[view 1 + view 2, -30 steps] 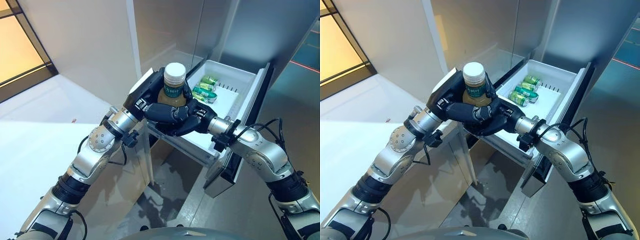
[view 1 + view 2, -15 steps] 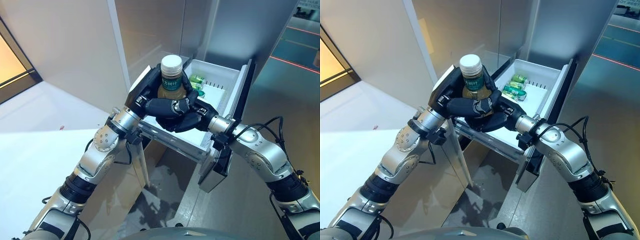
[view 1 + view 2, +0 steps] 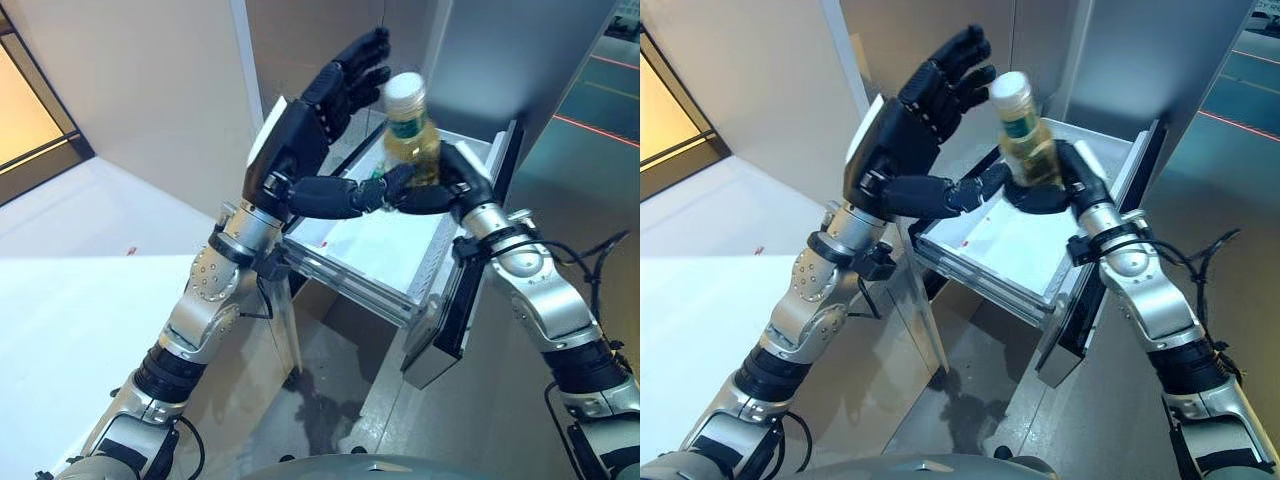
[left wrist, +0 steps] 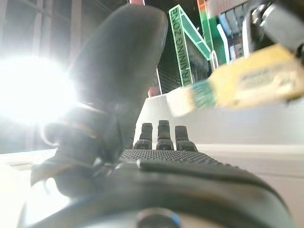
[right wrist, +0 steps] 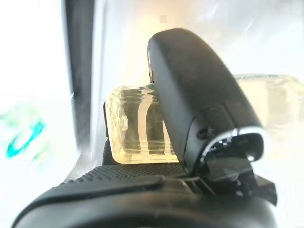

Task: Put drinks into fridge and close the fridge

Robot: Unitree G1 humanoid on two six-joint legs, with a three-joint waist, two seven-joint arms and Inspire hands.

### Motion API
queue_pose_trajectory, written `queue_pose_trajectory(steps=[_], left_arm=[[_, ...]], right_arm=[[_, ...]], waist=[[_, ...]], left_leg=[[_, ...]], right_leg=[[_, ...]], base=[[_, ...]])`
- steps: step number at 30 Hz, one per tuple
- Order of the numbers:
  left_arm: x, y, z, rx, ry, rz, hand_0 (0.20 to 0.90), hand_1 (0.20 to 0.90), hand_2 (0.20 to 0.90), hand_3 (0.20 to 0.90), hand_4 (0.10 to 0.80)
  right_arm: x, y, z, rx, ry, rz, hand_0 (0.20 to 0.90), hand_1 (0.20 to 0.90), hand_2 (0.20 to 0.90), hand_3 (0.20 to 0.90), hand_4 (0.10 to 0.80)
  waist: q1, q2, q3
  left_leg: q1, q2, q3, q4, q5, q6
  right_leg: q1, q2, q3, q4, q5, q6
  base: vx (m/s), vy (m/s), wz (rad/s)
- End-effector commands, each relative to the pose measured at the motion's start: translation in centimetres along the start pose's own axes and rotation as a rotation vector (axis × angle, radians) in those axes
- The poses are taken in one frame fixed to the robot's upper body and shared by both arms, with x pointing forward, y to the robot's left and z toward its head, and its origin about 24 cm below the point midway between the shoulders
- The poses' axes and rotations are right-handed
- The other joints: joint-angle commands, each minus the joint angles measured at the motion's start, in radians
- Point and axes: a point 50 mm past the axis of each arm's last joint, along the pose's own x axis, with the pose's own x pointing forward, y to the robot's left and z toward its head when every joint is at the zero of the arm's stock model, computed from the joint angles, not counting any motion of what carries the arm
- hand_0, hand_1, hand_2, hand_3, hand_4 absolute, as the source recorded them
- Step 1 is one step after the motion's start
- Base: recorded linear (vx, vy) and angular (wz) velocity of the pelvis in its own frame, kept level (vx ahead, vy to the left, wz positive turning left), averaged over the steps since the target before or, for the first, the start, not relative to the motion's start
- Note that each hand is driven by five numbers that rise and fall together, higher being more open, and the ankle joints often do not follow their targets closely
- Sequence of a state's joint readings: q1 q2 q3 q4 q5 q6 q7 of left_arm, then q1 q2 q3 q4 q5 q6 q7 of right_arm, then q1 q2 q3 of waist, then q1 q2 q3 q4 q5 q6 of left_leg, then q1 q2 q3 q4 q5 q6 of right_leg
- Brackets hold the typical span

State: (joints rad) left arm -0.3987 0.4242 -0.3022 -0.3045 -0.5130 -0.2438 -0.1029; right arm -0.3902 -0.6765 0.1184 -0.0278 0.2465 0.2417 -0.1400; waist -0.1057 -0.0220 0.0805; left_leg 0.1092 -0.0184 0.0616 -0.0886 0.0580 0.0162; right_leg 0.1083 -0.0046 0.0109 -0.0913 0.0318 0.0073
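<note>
A drink bottle [image 3: 410, 130] with a white cap, a green label and pale yellow liquid is upright in my right hand [image 3: 440, 188], which is shut round its lower part. It is held above the open white fridge drawer [image 3: 372, 252]. My left hand [image 3: 300, 140] is open with its fingers spread, raised beside the bottle and apart from it; its thumb reaches toward the bottle's base. In the right wrist view my thumb [image 5: 190, 95] lies across the bottle [image 5: 135, 130]. In the left wrist view the bottle [image 4: 247, 83] shows past my open left hand [image 4: 166, 161].
The drawer's dark front panel [image 3: 462, 300] hangs out toward me on the right. The steel fridge body [image 3: 500, 60] rises behind the drawer. A white counter [image 3: 60, 300] lies at the left, beside a beige wall [image 3: 150, 80].
My left hand has let go of the bottle and opened upward. My right hand has closed on the bottle and taken it over from the left. The camera has shifted a little.
</note>
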Motion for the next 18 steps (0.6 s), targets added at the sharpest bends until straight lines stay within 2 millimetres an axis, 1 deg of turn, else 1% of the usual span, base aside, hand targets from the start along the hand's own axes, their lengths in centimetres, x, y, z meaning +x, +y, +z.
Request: queue_pose_trajectory(steps=[1,2,3,6,7,9,11,12,13,15,16,17,18], left_arm=[[2.0,-0.8,2.3,-0.096,-0.155,-0.075,0.9,0.9,0.9,0.9,0.8],[1.9,-0.8,2.1,-0.112,-0.143,-0.078,0.9,0.9,0.9,0.9,0.8],[1.8,-0.8,1.6,-0.163,-0.113,-0.077,0.9,0.9,0.9,0.9,0.8],[0.8,-1.5,-1.3,-0.393,0.034,-0.079,0.9,0.9,0.9,0.9,0.8],[0.6,-1.8,-1.9,-0.444,0.067,-0.085,0.9,0.9,0.9,0.9,0.8],[-0.7,-3.2,-4.3,-0.659,0.2,-0.107,0.9,0.9,0.9,0.9,0.8],[-2.0,-4.6,-6.0,-0.817,0.305,-0.128,0.9,0.9,0.9,0.9,0.8],[-3.3,-5.6,-7.2,-0.952,0.386,-0.115,0.9,0.9,0.9,0.9,0.8],[-3.8,-6.0,-7.5,-1.004,0.42,-0.109,0.9,0.9,0.9,0.9,0.8],[-5.8,-7.2,-9.0,-1.149,0.511,-0.084,0.9,0.9,0.9,0.9,0.8],[-7.0,-7.9,-9.6,-1.218,0.559,-0.067,0.9,0.9,0.9,0.9,0.8],[-8.6,-8.5,-10.4,-1.273,0.606,-0.04,0.9,0.9,0.9,0.9,0.8],[-9.9,-9.1,-10.8,-1.336,0.654,-0.025,0.9,0.9,0.9,0.9,0.8]], right_arm=[[2.0,-5.3,7.3,0.006,-0.322,-0.27,0.3,0.3,0.3,0.2,0.1],[2.1,-5.5,7.1,0.005,-0.31,-0.276,0.3,0.3,0.3,0.2,0.1],[2.4,-5.8,6.9,0.001,-0.293,-0.288,0.3,0.3,0.3,0.2,0.1],[3.8,-7.0,6.1,-0.015,-0.216,-0.338,0.3,0.3,0.3,0.2,0.1],[4.0,-7.3,6.0,-0.026,-0.202,-0.347,0.3,0.3,0.3,0.2,0.1],[4.9,-8.2,5.3,-0.035,-0.141,-0.365,0.3,0.3,0.3,0.2,0.1],[5.5,-8.8,4.7,-0.041,-0.09,-0.378,0.3,0.3,0.3,0.2,0.1],[5.8,-9.2,4.2,-0.049,-0.05,-0.383,0.3,0.3,0.3,0.2,0.1],[5.9,-9.4,4.0,-0.049,-0.036,-0.382,0.3,0.3,0.3,0.2,0.1],[6.3,-9.9,3.3,-0.059,0.013,-0.391,0.3,0.3,0.3,0.2,0.1],[6.5,-10.0,3.0,-0.067,0.035,-0.396,0.3,0.3,0.3,0.2,0.1],[6.6,-10.5,2.8,-0.085,0.057,-0.408,0.3,0.3,0.3,0.2,0.1],[6.7,-10.9,2.6,-0.098,0.077,-0.414,0.3,0.3,0.3,0.2,0.1]], waist=[[0.029,-0.04,-0.11],[0.032,-0.04,-0.109],[0.039,-0.04,-0.107],[0.072,-0.042,-0.101],[0.076,-0.042,-0.1],[0.097,-0.042,-0.095],[0.111,-0.042,-0.092],[0.12,-0.039,-0.087],[0.124,-0.038,-0.086],[0.137,-0.035,-0.079],[0.145,-0.032,-0.076],[0.155,-0.028,-0.07],[0.164,-0.025,-0.064]], left_leg=[[0.003,-0.017,-0.037,0.001,-0.071,0.024],[0.003,-0.017,-0.04,0.001,-0.071,0.024],[0.003,-0.018,-0.046,0.001,-0.07,0.023],[0.0,-0.019,-0.064,0.001,-0.065,0.021],[0.0,-0.019,-0.067,0.001,-0.065,0.021],[-0.001,-0.018,-0.075,0.001,-0.061,0.018],[-0.002,-0.018,-0.079,0.001,-0.059,0.015],[0.003,-0.017,-0.084,0.001,-0.068,0.012],[0.003,-0.017,-0.086,0.001,-0.067,0.011],[0.001,-0.015,-0.091,0.001,-0.063,0.007],[-0.002,-0.014,-0.093,0.001,-0.06,0.005],[-0.006,-0.013,-0.095,0.001,-0.057,0.002],[-0.01,-0.011,-0.096,0.001,-0.053,0.0]], right_leg=[[-0.018,0.015,0.003,0.016,0.032,0.022],[-0.017,0.014,0.0,0.016,0.031,0.022],[-0.015,0.014,-0.007,0.016,0.03,0.02],[-0.007,0.01,-0.037,0.015,0.025,0.015],[-0.005,0.009,-0.044,0.015,0.024,0.014],[0.0,0.006,-0.069,0.016,0.019,0.011],[0.005,0.004,-0.086,0.016,0.016,0.01],[0.015,0.003,-0.096,0.014,0.008,0.01],[0.016,0.002,-0.1,0.014,0.007,0.009],[0.02,-0.002,-0.117,0.013,0.005,0.009],[0.02,-0.003,-0.124,0.012,0.005,0.008],[0.021,-0.005,-0.135,0.011,0.002,0.007],[0.021,-0.006,-0.144,0.01,0.001,0.006]], base=[[0.021,-0.012,0.09],[0.022,-0.011,0.1],[0.029,-0.012,0.12],[0.032,-0.013,0.17],[0.036,-0.01,0.26],[0.041,-0.007,0.25],[0.047,0.0,0.3],[0.056,0.007,0.36],[0.061,0.012,0.39],[0.032,0.015,0.24],[0.027,0.019,0.25],[0.017,0.021,0.28],[0.007,0.021,0.28]])
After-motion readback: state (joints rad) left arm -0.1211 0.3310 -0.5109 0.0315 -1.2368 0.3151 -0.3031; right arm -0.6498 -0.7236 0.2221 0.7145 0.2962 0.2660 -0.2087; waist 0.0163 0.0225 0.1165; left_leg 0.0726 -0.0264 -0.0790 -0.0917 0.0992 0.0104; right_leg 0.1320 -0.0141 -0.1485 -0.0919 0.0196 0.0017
